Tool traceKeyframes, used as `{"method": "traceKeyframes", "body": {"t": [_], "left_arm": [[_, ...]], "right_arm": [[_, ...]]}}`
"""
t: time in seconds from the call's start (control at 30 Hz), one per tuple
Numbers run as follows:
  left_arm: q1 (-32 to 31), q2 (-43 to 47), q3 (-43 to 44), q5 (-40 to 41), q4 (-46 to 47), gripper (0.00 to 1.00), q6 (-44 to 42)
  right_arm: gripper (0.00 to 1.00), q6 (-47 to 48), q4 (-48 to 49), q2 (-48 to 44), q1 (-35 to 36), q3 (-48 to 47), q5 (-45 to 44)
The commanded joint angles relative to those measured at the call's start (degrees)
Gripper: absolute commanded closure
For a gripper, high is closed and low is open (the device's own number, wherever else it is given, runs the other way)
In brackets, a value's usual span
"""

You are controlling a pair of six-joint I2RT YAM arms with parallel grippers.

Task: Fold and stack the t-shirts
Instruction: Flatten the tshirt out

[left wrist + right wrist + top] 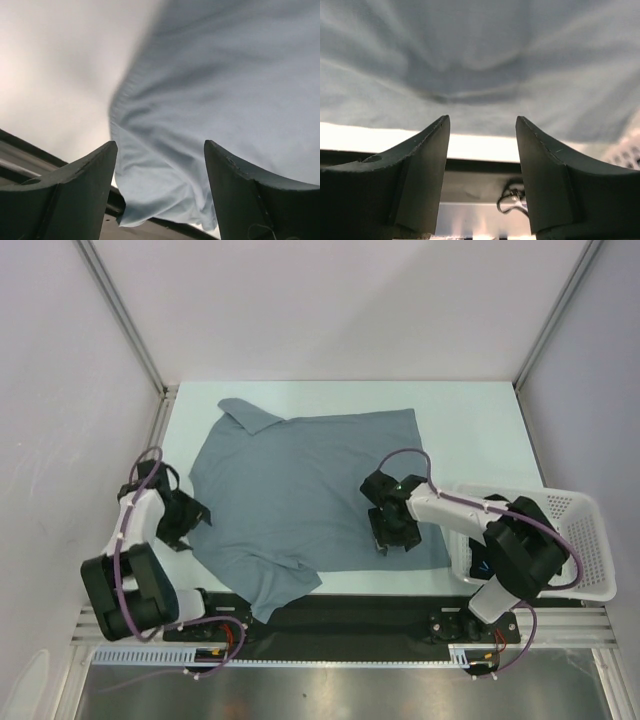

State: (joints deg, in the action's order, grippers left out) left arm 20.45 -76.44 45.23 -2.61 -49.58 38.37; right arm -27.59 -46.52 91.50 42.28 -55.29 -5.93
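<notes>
A slate grey-blue t-shirt point(310, 490) lies spread flat on the table, its collar point(240, 412) at the far left. One sleeve point(280, 585) hangs over the near edge. My left gripper point(192, 515) is open at the shirt's left edge; in the left wrist view point(160, 145) the sleeve cloth point(165, 185) lies between and beyond the fingers, not pinched. My right gripper point(392, 532) is open and low over the shirt's near right part; in the right wrist view point(482, 119) the cloth point(480, 60) lies just beyond the fingertips. No black shirt shows clearly.
A white lattice basket point(580, 540) stands at the right edge, with something dark point(480, 562) inside, mostly hidden by the right arm. White walls close in the table at the back and sides. A black rail point(360, 610) runs along the near edge.
</notes>
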Motion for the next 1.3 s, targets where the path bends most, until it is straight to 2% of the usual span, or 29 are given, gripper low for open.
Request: {"method": "traceKeyframes", "body": {"t": [0.0, 0.1, 0.13, 0.23, 0.27, 0.3, 0.33, 0.37, 0.43, 0.47, 0.57, 0.63, 0.7, 0.9, 1.03, 1.27], "left_arm": [[-7.33, 6.56, 8.45, 5.69, -3.77, 0.23, -4.88], [-13.23, 7.72, 11.79, 3.77, 0.96, 0.25, -5.67], [-14.37, 6.41, 12.42, 1.49, 5.5, 0.25, -6.2], [-14.47, 2.98, 11.81, -10.98, 18.86, 0.34, -6.38], [-14.47, -0.95, 11.72, -13.36, 29.52, 0.35, -5.68], [-14.38, -3.25, 12.68, -16.95, 33.89, 0.35, -4.98], [-14.38, -6.75, 14.43, -17.42, 36.98, 0.34, -4.28], [-14.38, -13.23, 16.79, -17.43, 38.93, 0.33, -2.7], [-14.38, -20.2, 23.21, -18.82, 41.48, 0.33, 0.2], [-14.38, -26.24, 25.32, -19.7, 44.45, 0.34, 3.69], [-15.17, -33.22, 32.45, -19.54, 48.6, 0.42, 8.73], [-15.44, -38.32, 35.53, -19.1, 51.58, 0.43, 11.97], [-15.88, -41.92, 38.16, -18.22, 50.82, 0.5, 13.13], [-17.11, -44.75, 38.35, -14.71, 51.25, 0.54, 14.27], [-17.81, -46.34, 38.88, -12.16, 50.03, 0.62, 13.75], [-17.81, -48.88, 39.22, -9.52, 50.37, 0.62, 14.1]], "right_arm": [[0.4, 0.24, -5.94, -2.22, -2.63, -8.22, -1.45], [0.4, 4.55, -3.5, 1.98, -7.64, -17.61, -1.01], [0.4, 5.44, -2.97, 3.58, -9.92, -20.45, 0.47], [0.4, 5.71, -1.29, 11.13, -12.92, -32.14, 4.69], [0.4, 5.27, -0.85, 12.63, -14.23, -34.95, 8.53], [0.4, 4.66, -0.07, 13.95, -14.77, -37.06, 10.31], [0.39, 3.96, -0.06, 16.4, -15.12, -41.26, 13.11], [0.4, 3.69, -0.23, 17.38, -15.04, -43.13, 13.66], [0.4, 3.6, -1.38, 19.14, -14.95, -46.56, 14.19], [0.4, 3.17, -1.64, 19.15, -14.95, -46.66, 14.2], [0.4, 2.46, -1.38, 17.31, -15.04, -43.52, 13.85], [0.4, 2.28, -0.41, 15.82, -15.21, -40.97, 13.41], [0.4, 2.37, 0.38, 13.53, -15.65, -37.27, 13.23], [0.4, 2.28, 1.87, 9.93, -17.76, -31.38, 13.32], [0.4, 2.54, 2.75, 9.22, -19.6, -30.23, 13.76], [0.4, 3.07, 3.28, 9.13, -20.66, -29.53, 14.55]]}}
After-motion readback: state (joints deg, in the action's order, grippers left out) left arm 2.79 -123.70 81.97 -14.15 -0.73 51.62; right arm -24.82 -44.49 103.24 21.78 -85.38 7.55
